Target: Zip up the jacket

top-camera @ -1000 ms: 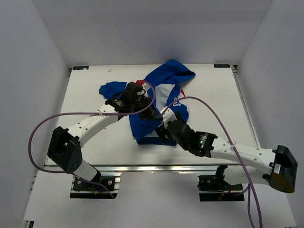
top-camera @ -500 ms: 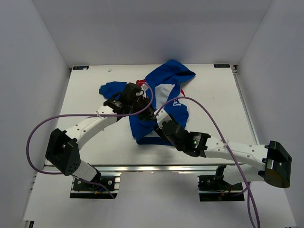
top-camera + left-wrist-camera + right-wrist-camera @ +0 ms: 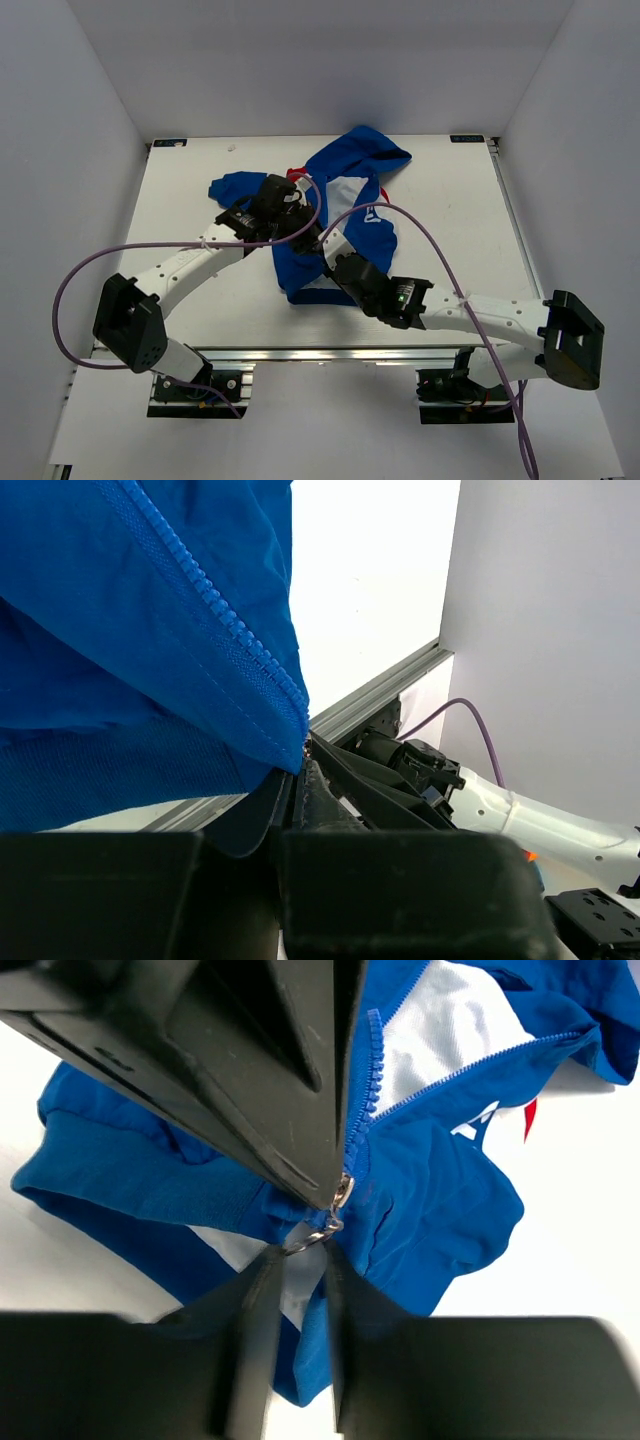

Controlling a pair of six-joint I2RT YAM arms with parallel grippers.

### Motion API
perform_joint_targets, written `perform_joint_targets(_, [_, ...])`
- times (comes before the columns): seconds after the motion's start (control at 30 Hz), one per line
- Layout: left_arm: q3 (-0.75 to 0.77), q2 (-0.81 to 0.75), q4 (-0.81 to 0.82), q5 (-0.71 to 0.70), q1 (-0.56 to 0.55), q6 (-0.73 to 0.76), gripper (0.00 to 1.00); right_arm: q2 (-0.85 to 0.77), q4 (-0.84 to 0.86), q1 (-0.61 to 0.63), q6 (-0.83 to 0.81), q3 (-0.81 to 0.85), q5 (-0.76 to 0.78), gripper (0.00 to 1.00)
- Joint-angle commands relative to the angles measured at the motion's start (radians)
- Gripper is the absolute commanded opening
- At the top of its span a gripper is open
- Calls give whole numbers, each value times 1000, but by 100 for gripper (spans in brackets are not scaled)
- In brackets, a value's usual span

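The blue jacket (image 3: pixel 350 185) with white panels lies crumpled at the table's middle back. My left gripper (image 3: pixel 316 240) is shut on its lower front edge, and the blue fabric beside the zipper teeth (image 3: pixel 215 620) is pinched at the tips (image 3: pixel 300 768). In the right wrist view the left gripper's black fingers (image 3: pixel 250 1070) end at the metal slider (image 3: pixel 343 1190). The ring-shaped zipper pull (image 3: pixel 312 1236) hangs below it. My right gripper (image 3: pixel 298 1260) is open by a narrow gap, and the ring lies across that gap at the fingertips. In the top view the right gripper (image 3: pixel 328 256) sits just below the left one.
The white table (image 3: pixel 200 180) has walls on three sides. An aluminium rail (image 3: pixel 300 355) runs along its near edge. Purple cables (image 3: pixel 420 215) arch from both arms over the jacket. The right arm's forearm (image 3: pixel 470 315) lies low across the front right.
The right arm has slid left and forward to the jacket's lower edge, and its jaws have narrowed from wide open to a small gap around the pull. The left gripper has kept its hold.
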Motion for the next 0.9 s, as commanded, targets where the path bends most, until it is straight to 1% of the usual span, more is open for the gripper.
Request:
perform_joint_targets(0.0, [-11, -63, 20, 25, 2, -1, 0, -2, 49, 8, 0, 51, 44, 25])
perform_joint_targets(0.17, [-14, -73, 15, 20, 2, 10, 0, -32, 54, 8, 9, 43, 36, 15])
perform_joint_targets(0.3, [-18, -77, 15, 17, 2, 22, 0, -57, 55, 8, 13, 36, -4, 0])
perform_joint_targets(0.43, [-15, -76, -3, 0, 2, 49, 0, -72, 41, 8, 12, 45, -45, 0])
perform_joint_targets(0.5, [-15, -68, -2, 11, 2, 65, 0, -76, -15, 8, 13, 60, -88, 0])
perform_joint_targets(0.67, [5, -34, -54, 3, 1, 138, 0, -69, -81, 8, 26, 91, -159, 0])
perform_joint_targets(0.77, [-11, -31, -46, 11, -1, 163, 0, -63, -126, 6, 29, 106, -215, 0])
perform_joint_targets(0.87, [-15, -36, -48, 17, -4, 201, 0, -53, -153, 3, 35, 115, -200, 0])
